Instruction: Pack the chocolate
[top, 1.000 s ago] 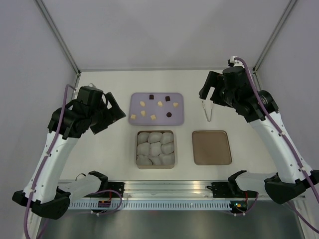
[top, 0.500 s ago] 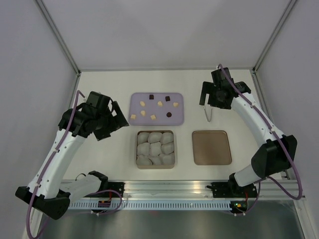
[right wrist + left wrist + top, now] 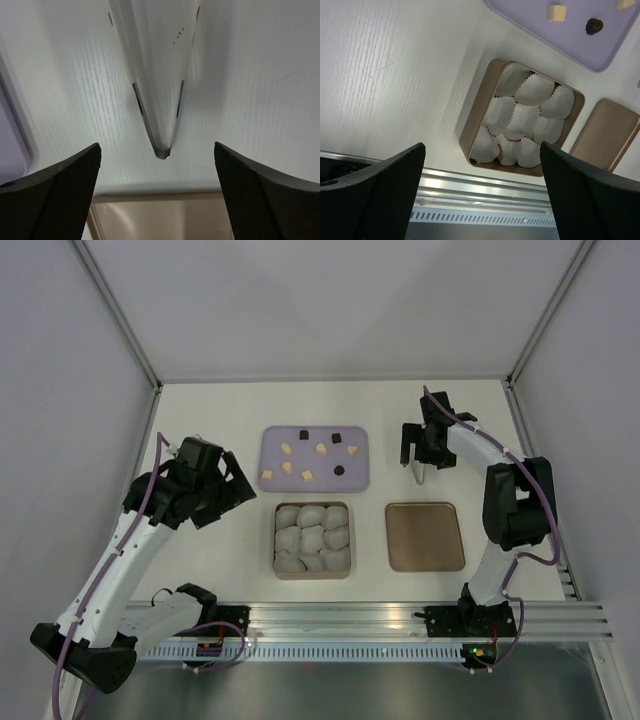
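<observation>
Several tiny chocolate cubes, cream and dark brown, lie on a lavender tray. One cream cube and one dark piece also show in the left wrist view. A tan box holds white paper cups. My left gripper is open and empty, left of the box. My right gripper is open, low over silver tongs, its fingers wide on either side without touching them.
A flat brown lid lies right of the box, just near of the tongs' closed tip; it also shows in the right wrist view. An aluminium rail runs along the near table edge. Frame posts stand at the back corners.
My right arm has swung inward and down, bringing its open gripper over the tongs. My left arm has shifted slightly nearer and lower beside the box.
</observation>
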Controlling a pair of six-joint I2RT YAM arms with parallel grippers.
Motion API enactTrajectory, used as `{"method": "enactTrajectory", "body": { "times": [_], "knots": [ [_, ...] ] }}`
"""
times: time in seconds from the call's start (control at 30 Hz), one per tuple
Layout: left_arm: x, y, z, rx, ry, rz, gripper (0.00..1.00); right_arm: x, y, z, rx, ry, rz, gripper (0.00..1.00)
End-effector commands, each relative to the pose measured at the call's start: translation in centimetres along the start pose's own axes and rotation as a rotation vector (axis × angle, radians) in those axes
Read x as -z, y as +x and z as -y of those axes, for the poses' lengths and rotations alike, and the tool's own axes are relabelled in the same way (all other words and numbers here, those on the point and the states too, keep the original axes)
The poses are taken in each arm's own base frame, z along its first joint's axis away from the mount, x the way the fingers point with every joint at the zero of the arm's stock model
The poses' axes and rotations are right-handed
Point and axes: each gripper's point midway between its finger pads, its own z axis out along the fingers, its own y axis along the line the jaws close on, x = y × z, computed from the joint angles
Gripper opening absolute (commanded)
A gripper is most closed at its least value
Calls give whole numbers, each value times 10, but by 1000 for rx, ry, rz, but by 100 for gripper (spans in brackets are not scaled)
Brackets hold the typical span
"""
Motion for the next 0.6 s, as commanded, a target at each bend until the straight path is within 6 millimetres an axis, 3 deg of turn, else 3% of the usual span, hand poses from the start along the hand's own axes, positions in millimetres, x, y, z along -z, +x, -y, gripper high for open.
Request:
{"method": "enactTrajectory", "body": {
  "times": [0.0,0.37,0.57],
  "knots": [
    [-8,-2,0,47,4,30,100,-20,-23,-5,21,-34,63,98],
    [-13,-3,-3,66,-8,49,100,-49,-40,-1,12,16,75,98],
    [-16,-3,-6,68,-18,53,100,-57,-29,5,12,43,57,96]
  ]
}}
